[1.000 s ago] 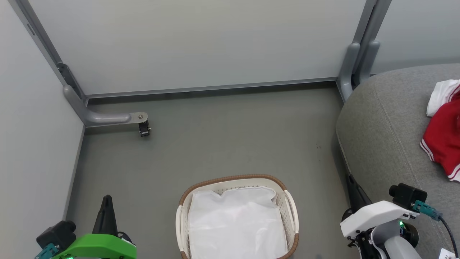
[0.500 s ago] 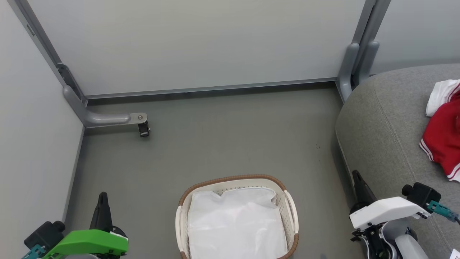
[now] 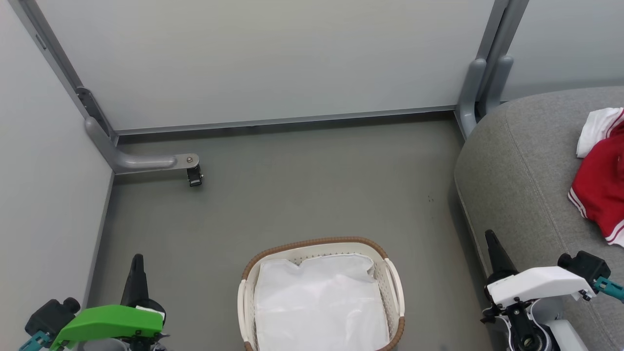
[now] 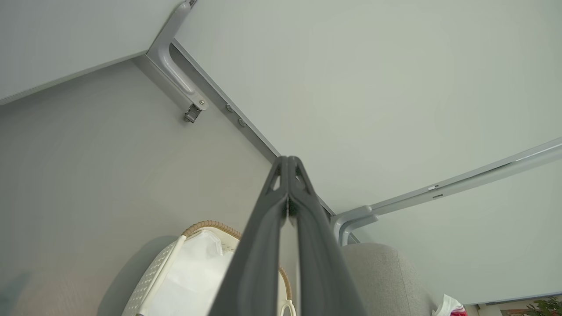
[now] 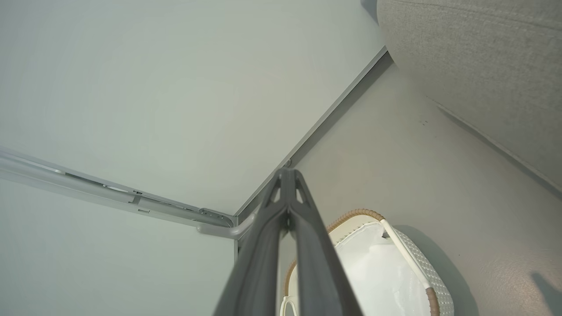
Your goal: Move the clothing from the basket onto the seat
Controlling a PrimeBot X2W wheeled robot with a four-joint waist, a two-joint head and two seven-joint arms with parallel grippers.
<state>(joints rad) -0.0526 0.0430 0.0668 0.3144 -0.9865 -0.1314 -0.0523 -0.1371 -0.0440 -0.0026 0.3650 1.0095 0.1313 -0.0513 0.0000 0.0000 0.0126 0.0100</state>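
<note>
Two pincers, both pressed fully shut and holding nothing, are flanking the basket point(image 3: 317, 241). The left pincer point(image 3: 138, 261) is hovering above the floor point(image 3: 292, 195) at the lower left, and the right pincer point(image 3: 490, 238) is hanging just beside the front edge of the seat point(image 3: 526, 161). The basket is standing on the floor between them, showing a white liner point(image 3: 321, 302) and no garment that can be told apart from it. A red garment point(image 3: 597, 190) and a white garment point(image 3: 592, 129) are lying on the seat, well apart from the basket, so the transfer is looking finished or nearly so.

Risks from this pose:
- **Liner:** a pincer reaching down may be taking the liner for clothing, and pinching it would be dragging or tipping the light basket (white on white is giving little contrast, so a pale item inside could equally be going unnoticed).
- **Cushion:** the right arm, being so near the cushion, is risking a scrape on any sideways swing.
- **Red garment:** it is running past the head view's right border, so a slide off the seat cannot be ruled out.
</note>
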